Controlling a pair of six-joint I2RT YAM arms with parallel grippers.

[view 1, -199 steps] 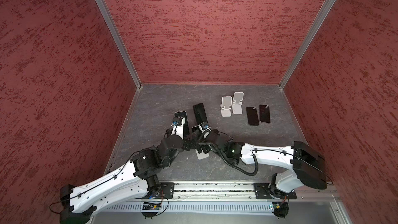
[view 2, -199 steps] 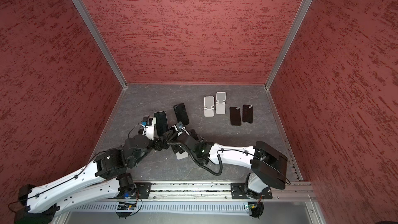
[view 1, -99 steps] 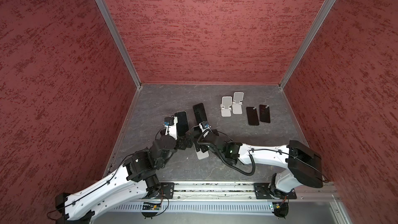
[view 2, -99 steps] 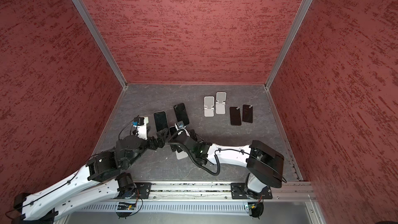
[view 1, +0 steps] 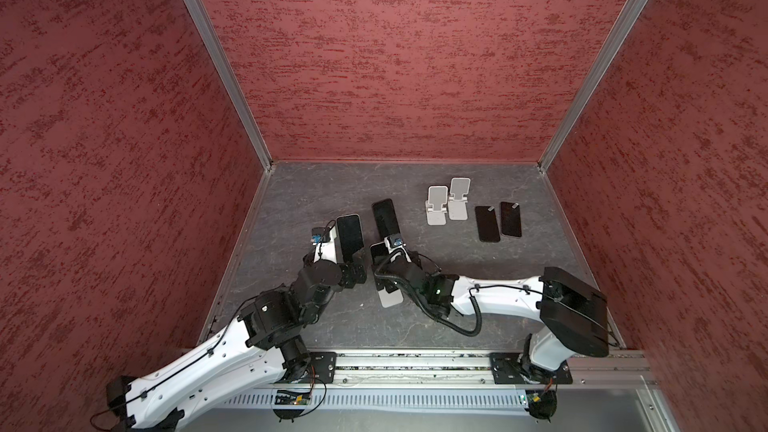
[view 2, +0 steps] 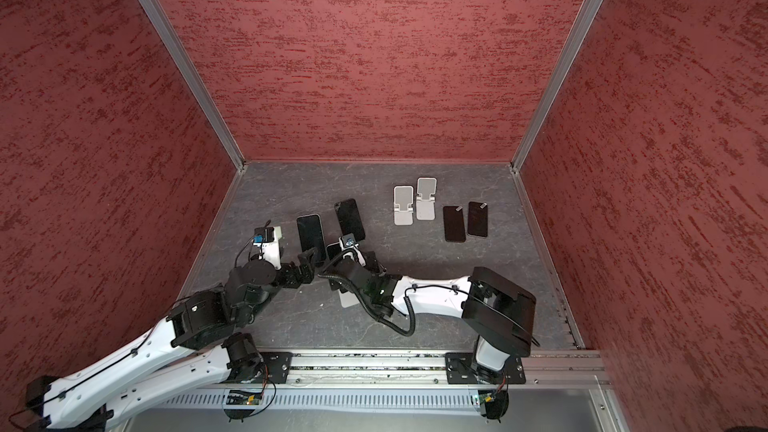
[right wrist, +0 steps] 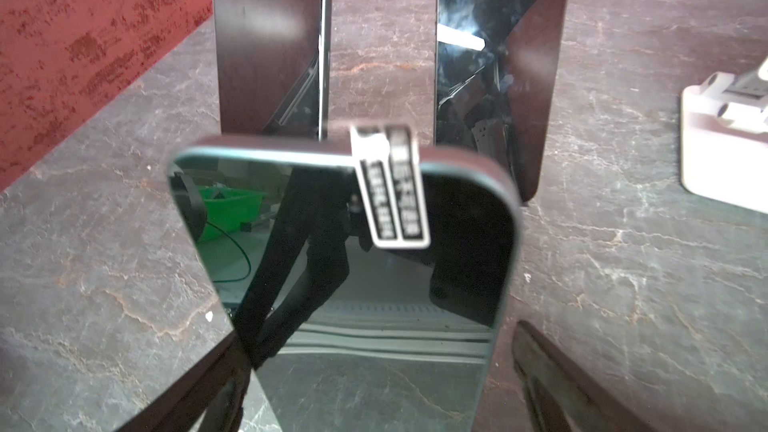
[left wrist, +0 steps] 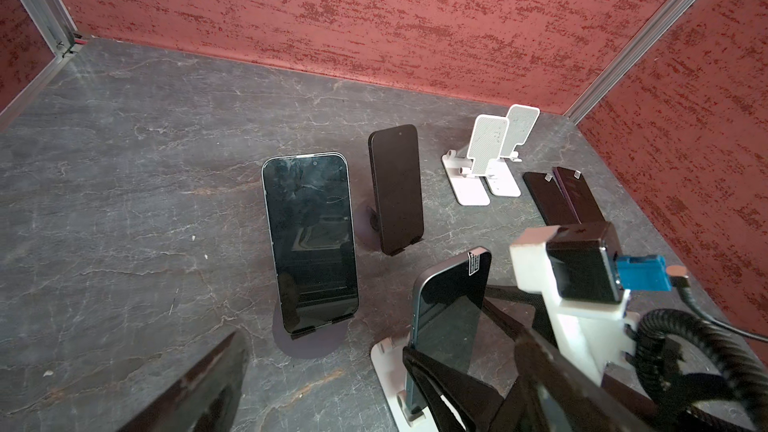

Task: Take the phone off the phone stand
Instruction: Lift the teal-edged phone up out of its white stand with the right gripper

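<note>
Grey slate floor (view 1: 332, 184). Right pincer (right wrist: 374, 376) is straddling the phone (right wrist: 345, 284), jaws apart; uneven squeeze risks toppling white stand (view 1: 390, 299) into propped phones (right wrist: 498, 68) beyond. Left pincer (view 1: 354, 275) is hanging spread, empty.

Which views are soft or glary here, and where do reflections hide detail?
Right wrist view: the nearest phone is soft, its sticker unreadable, its screen mirroring something green. Left wrist view: other phones sharp, only the two nearest tool fingers blurred. Both top views: even light, no glare.
</note>
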